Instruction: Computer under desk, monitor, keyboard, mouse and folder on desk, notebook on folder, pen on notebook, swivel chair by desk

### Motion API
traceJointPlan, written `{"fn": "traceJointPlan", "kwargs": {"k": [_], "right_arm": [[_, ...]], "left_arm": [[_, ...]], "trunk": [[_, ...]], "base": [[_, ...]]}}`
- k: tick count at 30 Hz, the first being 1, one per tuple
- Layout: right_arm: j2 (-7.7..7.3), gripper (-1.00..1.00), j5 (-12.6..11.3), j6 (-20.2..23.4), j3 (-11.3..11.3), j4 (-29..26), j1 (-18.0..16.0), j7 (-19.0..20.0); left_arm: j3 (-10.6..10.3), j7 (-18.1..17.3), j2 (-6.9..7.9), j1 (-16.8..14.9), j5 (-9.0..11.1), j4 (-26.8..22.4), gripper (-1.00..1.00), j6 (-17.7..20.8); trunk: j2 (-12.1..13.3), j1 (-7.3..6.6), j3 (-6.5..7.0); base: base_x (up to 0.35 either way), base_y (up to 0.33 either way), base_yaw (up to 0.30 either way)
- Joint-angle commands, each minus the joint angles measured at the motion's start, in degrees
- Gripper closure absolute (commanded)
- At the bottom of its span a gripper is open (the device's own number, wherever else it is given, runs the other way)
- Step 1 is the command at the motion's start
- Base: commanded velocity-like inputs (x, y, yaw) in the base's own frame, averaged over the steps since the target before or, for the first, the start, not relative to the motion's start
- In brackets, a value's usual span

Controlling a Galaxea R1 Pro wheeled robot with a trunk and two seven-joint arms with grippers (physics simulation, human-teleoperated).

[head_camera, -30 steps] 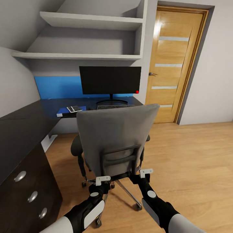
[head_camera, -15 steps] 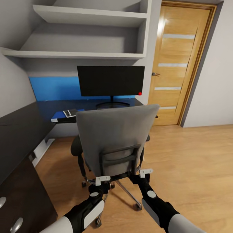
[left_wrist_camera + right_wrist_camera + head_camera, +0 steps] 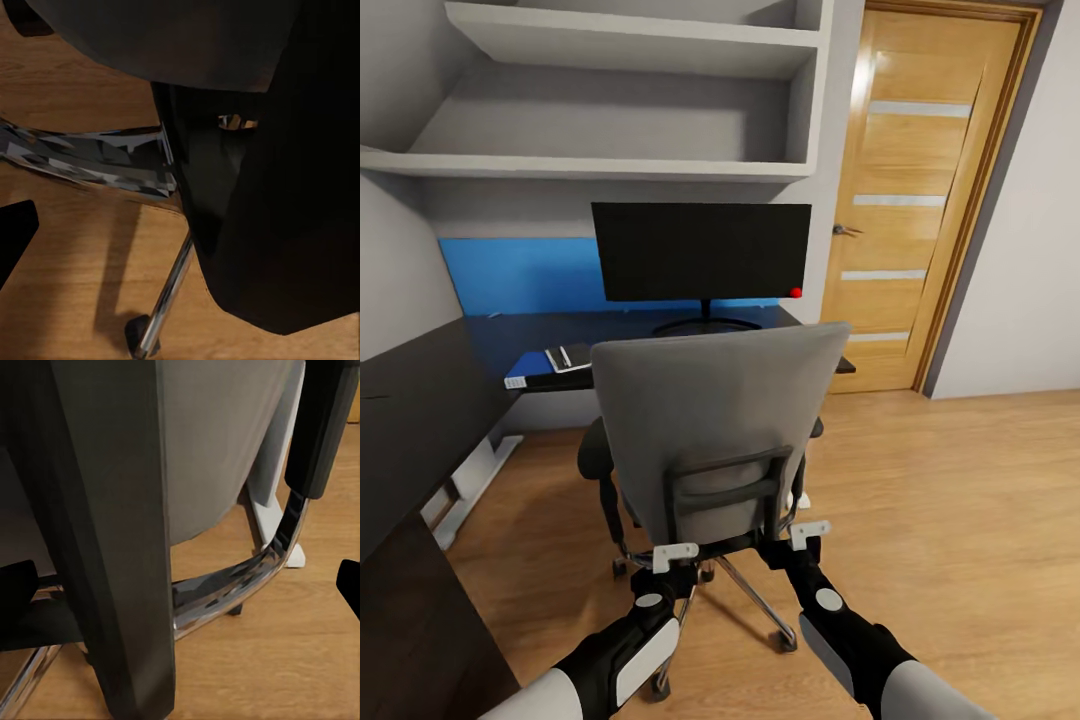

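Note:
The swivel chair [image 3: 710, 420], grey back toward me, stands right in front of the desk [image 3: 420, 400]. My left gripper [image 3: 678, 552] and right gripper [image 3: 810, 530] sit low at its back, open. The right gripper's fingers [image 3: 15, 585] straddle the chair's black back bar [image 3: 112, 547]. The left wrist view looks down on the chrome base [image 3: 90, 157]. The black monitor [image 3: 700, 250] stands on the desk. Left of it lies the blue folder [image 3: 525, 372] with the notebook [image 3: 575, 355] and white pen [image 3: 563, 358] on top. Keyboard and mouse are hidden behind the chair back.
Grey wall shelves [image 3: 620, 165] hang over the desk, with a blue wall panel [image 3: 510, 275] behind it. A wooden door [image 3: 920, 200] is at the back right. Open wooden floor [image 3: 960, 500] lies to the right of the chair. The desk's white leg [image 3: 470, 480] stands at the left.
The camera has moved forward. The chair keeps its place before the grippers, while desk and monitor have come closer and the drawer unit has slid out at the left.

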Motion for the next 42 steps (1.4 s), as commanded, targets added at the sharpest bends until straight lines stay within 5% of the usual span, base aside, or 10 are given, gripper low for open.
{"fn": "traceJointPlan", "kwargs": {"k": [1, 42], "right_arm": [[-0.15, -1.00, -1.1, -0.5, 0.0, 0.1, -0.1, -2.8], [0.75, -1.00, -0.1, -0.5, 0.6, 0.3, -0.1, -2.4]], "left_arm": [[-0.1, 0.8, 0.08, -0.1, -0.2, 1.3, -1.00, 0.0], [-0.4, 0.2, -0.87, -0.1, 0.4, 0.4, -1.00, -0.7]], "trunk": [[0.0, 0.02, -0.06], [0.0, 0.02, -0.05]], "base": [[0.153, 0.000, 0.000], [-0.131, 0.000, 0.000]]}}
